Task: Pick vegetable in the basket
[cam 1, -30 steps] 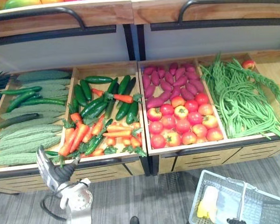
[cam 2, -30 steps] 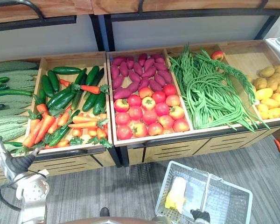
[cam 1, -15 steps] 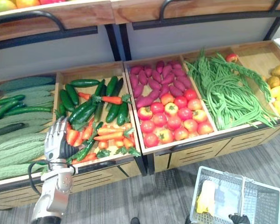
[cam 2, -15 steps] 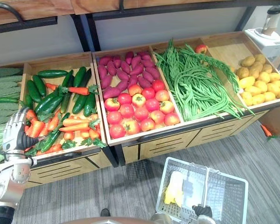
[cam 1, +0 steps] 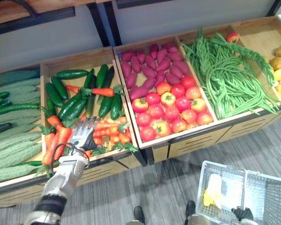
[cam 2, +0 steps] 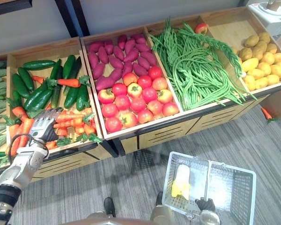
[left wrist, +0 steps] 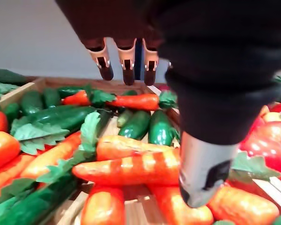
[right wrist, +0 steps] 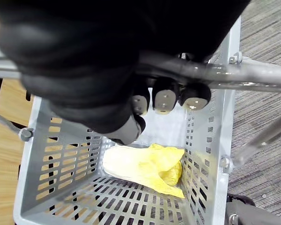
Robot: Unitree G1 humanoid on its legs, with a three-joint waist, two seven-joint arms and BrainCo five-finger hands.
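We log carrots (cam 1: 111, 127): orange, green leafy tops, heaped flat at the front of a wooden crate (cam 1: 72, 62) | basket (cam 2: 230, 188): grey slotted plastic, upright in front of the crates, handle raised | in it we see one pale yellow leafy vegetable (right wrist: 145, 166) lying on the bottom.
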